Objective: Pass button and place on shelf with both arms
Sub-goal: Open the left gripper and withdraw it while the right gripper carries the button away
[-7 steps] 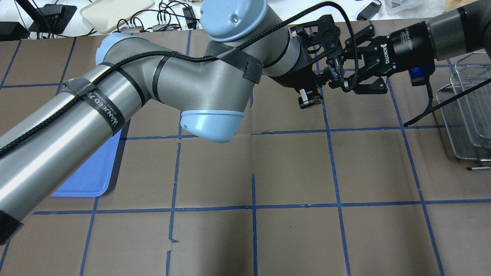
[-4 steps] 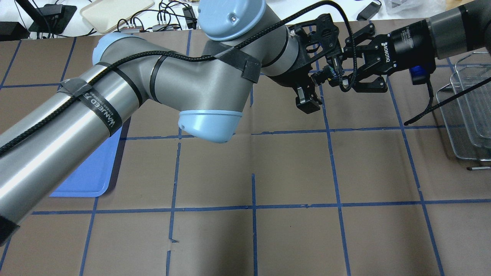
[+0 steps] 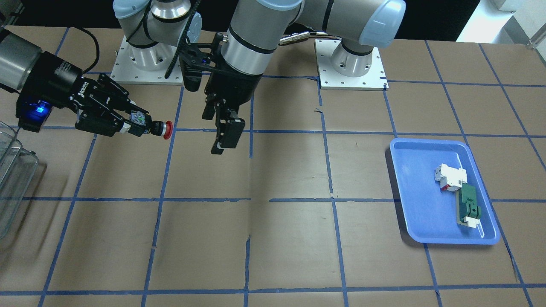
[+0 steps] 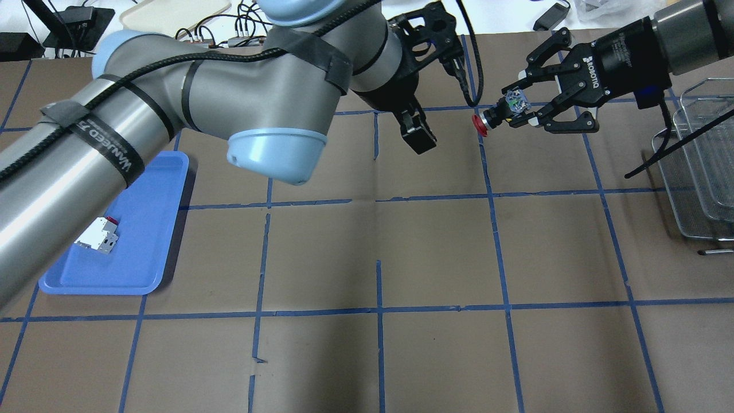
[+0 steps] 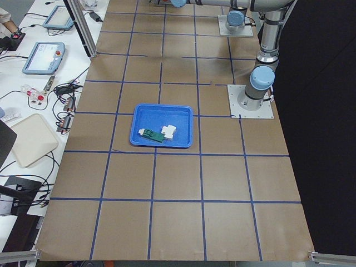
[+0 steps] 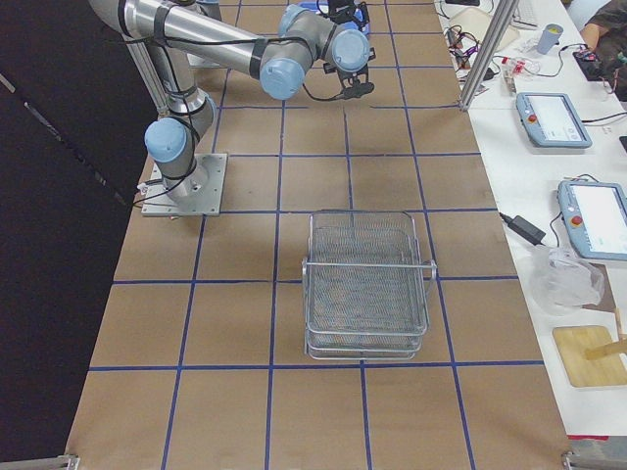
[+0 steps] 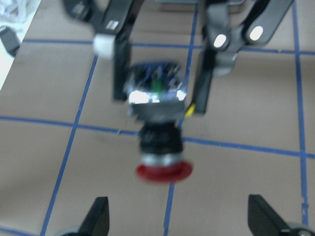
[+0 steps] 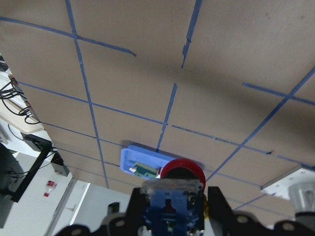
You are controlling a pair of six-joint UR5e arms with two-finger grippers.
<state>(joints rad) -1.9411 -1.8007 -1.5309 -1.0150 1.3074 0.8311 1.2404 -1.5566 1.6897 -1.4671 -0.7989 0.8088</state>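
My right gripper point(image 4: 519, 107) is shut on the blue-green base of the button point(image 4: 492, 118), holding it above the table with the red cap pointing toward my left arm. In the front view the right gripper point(image 3: 135, 121) and the button point(image 3: 158, 127) are at the left. My left gripper point(image 4: 418, 133) is open and empty, a short way left of the cap. The left wrist view shows the button point(image 7: 160, 142) ahead, between its spread fingertips point(image 7: 98, 219). The wire shelf point(image 4: 691, 172) stands at the table's right edge and also shows in the right view point(image 6: 367, 284).
A blue tray point(image 4: 143, 241) lies on the left side and holds a white block point(image 3: 450, 177) and a flat green-and-white part point(image 3: 469, 207). The brown table carries a grid of blue tape. Cables and devices lie past the far edge point(image 4: 246, 28).
My left gripper has let go of the button and drawn back to the left. The right gripper keeps the button and has shifted slightly right and away. The blue tray is uncovered.
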